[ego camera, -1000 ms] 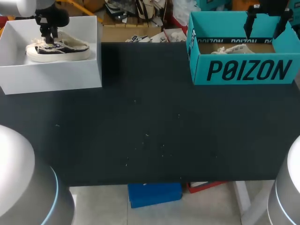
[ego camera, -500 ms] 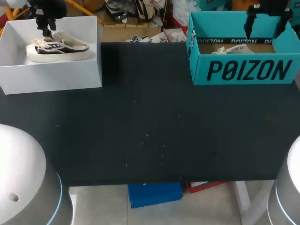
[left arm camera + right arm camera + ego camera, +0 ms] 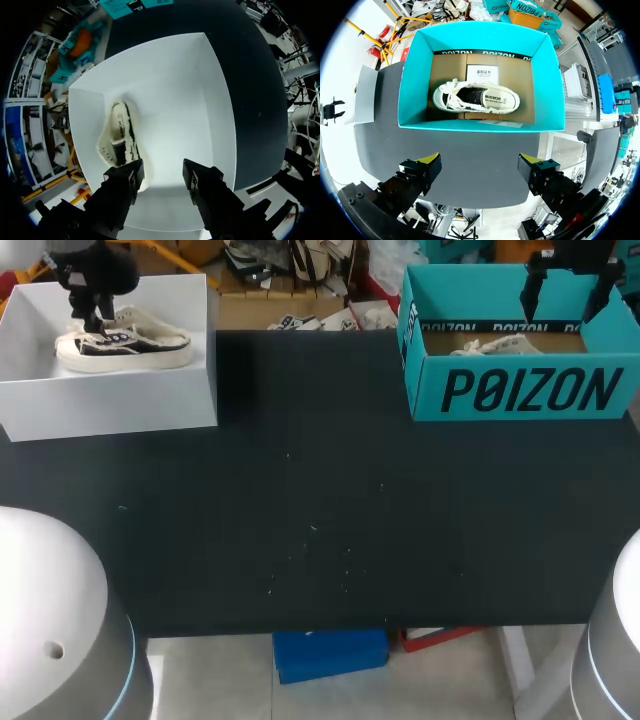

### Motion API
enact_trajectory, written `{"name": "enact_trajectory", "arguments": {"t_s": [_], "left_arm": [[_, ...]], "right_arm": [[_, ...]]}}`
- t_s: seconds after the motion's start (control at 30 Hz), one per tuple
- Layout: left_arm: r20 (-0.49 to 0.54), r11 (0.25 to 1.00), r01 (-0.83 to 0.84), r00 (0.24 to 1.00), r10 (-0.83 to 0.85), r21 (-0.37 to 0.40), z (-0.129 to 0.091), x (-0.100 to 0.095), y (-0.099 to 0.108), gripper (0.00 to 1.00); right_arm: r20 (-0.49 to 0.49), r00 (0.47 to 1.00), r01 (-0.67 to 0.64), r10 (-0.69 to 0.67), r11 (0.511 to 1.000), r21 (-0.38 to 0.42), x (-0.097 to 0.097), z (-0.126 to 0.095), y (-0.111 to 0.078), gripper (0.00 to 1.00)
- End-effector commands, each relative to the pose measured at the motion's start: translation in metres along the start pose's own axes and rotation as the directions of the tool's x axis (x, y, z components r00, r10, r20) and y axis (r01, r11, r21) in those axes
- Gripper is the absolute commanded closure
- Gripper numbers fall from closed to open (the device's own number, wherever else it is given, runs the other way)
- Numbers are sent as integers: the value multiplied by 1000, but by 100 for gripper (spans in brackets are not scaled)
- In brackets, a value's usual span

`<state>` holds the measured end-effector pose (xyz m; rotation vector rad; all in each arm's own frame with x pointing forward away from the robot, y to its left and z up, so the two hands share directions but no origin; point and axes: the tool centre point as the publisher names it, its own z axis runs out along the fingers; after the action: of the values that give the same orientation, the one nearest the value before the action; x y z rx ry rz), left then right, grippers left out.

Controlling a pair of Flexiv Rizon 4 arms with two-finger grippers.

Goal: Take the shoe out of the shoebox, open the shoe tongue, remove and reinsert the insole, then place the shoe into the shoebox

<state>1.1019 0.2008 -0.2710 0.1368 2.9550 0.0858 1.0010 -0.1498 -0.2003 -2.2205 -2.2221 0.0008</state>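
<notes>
Left fingers [image 3: 122, 182] apart, 1 perhaps against shoe [image 3: 118, 134]

Black table [image 3: 320, 540], white box [image 3: 110, 405] left, teal shoebox [image 3: 520, 390] right

Matt black tabletop [image 3: 320, 540], dusted with pale specks. Smooth matt card on the white box [image 3: 110, 405]. The teal shoebox [image 3: 520, 390] is smooth printed card (floor inside is raw brown cardboard). The dark-and-cream shoe [image 3: 125, 345] and the cream shoe [image 3: 476, 97] are both cloth with rough, frayed edges.
</notes>
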Motion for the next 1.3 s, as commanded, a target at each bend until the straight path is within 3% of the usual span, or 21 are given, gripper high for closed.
{"name": "enact_trajectory", "arguments": {"t_s": [0.03, 0.43, 0.6, 1.3], "left_arm": [[15, 1000, -2, 1000, 2, -2, 1, 1, -1, 51], [19, 1000, -8, 1000, 8, -17, 23, -41, 9, 43], [7, 1000, -4, 1000, 4, -21, 36, -55, 12, 44], [-53, 999, 37, 998, -39, -34, 92, -67, 14, 51]], "right_arm": [[0, 1000, 0, 0, 1000, 0, 0, 0, 0, 0], [0, 1000, 0, 0, 1000, 0, 0, 0, 0, 0], [0, 1000, 0, 0, 1000, 0, 0, 0, 0, 0], [0, 1000, 0, 0, 1000, 0, 0, 0, 0, 0]]}}
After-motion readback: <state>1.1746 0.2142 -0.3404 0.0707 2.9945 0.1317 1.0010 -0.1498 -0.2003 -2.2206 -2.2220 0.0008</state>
